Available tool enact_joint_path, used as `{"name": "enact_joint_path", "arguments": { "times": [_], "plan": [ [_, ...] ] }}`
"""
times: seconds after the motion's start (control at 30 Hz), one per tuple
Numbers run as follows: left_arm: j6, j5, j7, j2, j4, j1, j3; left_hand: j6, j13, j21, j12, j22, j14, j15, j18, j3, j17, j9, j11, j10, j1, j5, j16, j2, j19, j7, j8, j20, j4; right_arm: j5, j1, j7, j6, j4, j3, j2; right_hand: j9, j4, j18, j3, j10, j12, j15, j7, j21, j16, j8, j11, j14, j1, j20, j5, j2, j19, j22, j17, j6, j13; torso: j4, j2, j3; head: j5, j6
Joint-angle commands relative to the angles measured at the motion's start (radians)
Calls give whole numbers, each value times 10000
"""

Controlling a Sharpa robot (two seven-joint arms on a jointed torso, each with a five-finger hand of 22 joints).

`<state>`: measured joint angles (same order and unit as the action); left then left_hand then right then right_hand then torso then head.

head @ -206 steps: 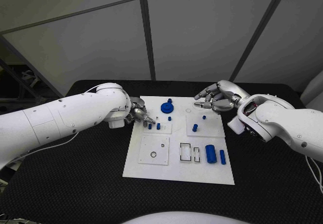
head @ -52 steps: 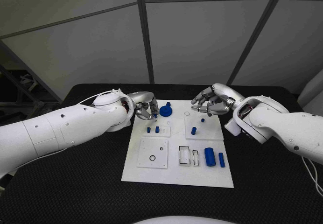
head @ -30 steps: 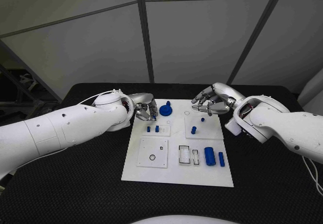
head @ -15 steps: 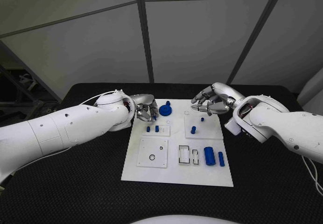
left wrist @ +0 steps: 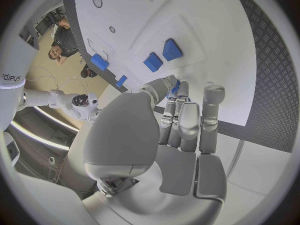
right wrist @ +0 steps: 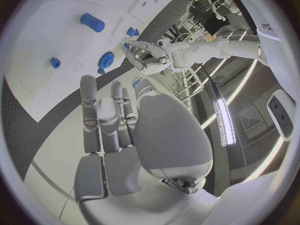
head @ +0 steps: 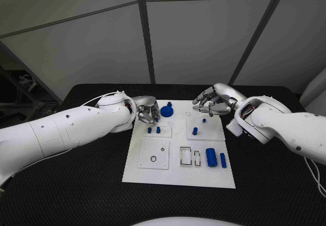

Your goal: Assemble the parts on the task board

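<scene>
My left hand (head: 146, 113) pinches a small blue part (left wrist: 175, 89) at its fingertips, over the task board's (head: 176, 175) far left corner — just beside the blue gear (head: 167, 111). My right hand (head: 212, 103) hovers over the far right edge, fingers curled, holding nothing.

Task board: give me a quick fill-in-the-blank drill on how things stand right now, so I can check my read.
1. The left hand pinches a small ___ piece between thumb and finger.
2. The round wheel stands at the far end of the board, closest to the ___ hand.
3. The thick cylinder lies on the board on the side of the robot's ___ arm.

Missing words: blue; left; right.
</scene>
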<state>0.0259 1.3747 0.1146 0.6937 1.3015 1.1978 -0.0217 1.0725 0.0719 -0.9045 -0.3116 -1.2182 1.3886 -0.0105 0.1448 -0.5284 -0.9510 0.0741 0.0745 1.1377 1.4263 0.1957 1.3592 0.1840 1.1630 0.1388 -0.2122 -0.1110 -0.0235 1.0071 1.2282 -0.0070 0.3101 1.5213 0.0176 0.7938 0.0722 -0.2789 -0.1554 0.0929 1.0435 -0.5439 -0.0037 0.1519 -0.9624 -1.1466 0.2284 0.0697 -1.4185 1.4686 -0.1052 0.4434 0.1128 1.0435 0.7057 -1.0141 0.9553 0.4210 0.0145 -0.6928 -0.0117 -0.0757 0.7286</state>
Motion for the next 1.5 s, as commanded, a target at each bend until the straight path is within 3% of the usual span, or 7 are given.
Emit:
{"name": "enact_joint_path", "arguments": {
  "times": [0.03,0.3,0.63,1.13,1.33,1.5],
  "plan": [
    [-144,-64,-41,-15,-7,6,-2,99,25,42,49,-22,8,83,101,-16,18,18,-7,113,-129,-51,-26,-14,-5,-5,30,11,-56,19,14,63,10,5,6,-5,-14,-7,-132,71,59,65,-8,10,32,58,41,4,9,33,-10,28,71,68,-11,16,48,-12,3,-4,3,-9,6],
    [-179,-66,13,-54,-43,6,1,63,31,70,86,-20,-7,90,103,28,64,6,-6,96,-179,-59,-39,17,-20,-8,77,25,-67,19,14,56,0,6,6,-6,-14,-7,-132,72,60,67,-8,10,33,60,41,4,9,32,-10,31,72,68,-12,18,47,-14,3,-3,-1,5,17],
    [-187,-66,59,-87,-86,6,15,-787,-14,300,405,55,-125,-21,124,75,331,-117,127,-225,-406,-42,-115,205,-126,130,697,-37,-68,21,14,41,-7,-3,6,1,-17,-9,-136,81,70,94,-8,14,56,95,35,6,17,24,-9,60,88,59,-36,54,40,-43,1,4,0,19,21],
    [42,-66,98,-15,-49,3,18,-1038,-13,412,509,97,-173,-60,138,136,432,-108,178,-299,-542,-30,-133,336,-154,189,891,-74,-46,452,15,-192,-169,-55,6,38,-22,15,-136,209,-151,648,63,91,133,170,-3,103,21,47,-53,75,169,53,-78,85,-40,-467,1,4,2,2,2],
    [112,-66,114,67,-11,0,17,-1092,-15,470,543,123,-192,-73,148,146,479,-106,194,-343,-553,-20,-143,364,-176,205,931,-84,-51,1292,15,-537,-303,-120,6,68,-8,196,-106,434,-201,1198,82,112,-37,30,28,148,-102,330,-65,-61,199,250,145,-99,39,-893,-9,8,6,14,-16],
    [208,-74,131,257,72,-2,14,-1129,-19,516,579,144,-214,-83,155,149,529,-103,208,-403,-552,-12,-157,375,-193,213,960,-93,-57,2708,14,-878,-403,-149,6,170,-13,392,31,685,-104,1865,89,112,-674,-240,12,183,-326,601,-60,-405,247,786,943,-354,181,-1411,-8,4,3,16,-33]
  ]
}}
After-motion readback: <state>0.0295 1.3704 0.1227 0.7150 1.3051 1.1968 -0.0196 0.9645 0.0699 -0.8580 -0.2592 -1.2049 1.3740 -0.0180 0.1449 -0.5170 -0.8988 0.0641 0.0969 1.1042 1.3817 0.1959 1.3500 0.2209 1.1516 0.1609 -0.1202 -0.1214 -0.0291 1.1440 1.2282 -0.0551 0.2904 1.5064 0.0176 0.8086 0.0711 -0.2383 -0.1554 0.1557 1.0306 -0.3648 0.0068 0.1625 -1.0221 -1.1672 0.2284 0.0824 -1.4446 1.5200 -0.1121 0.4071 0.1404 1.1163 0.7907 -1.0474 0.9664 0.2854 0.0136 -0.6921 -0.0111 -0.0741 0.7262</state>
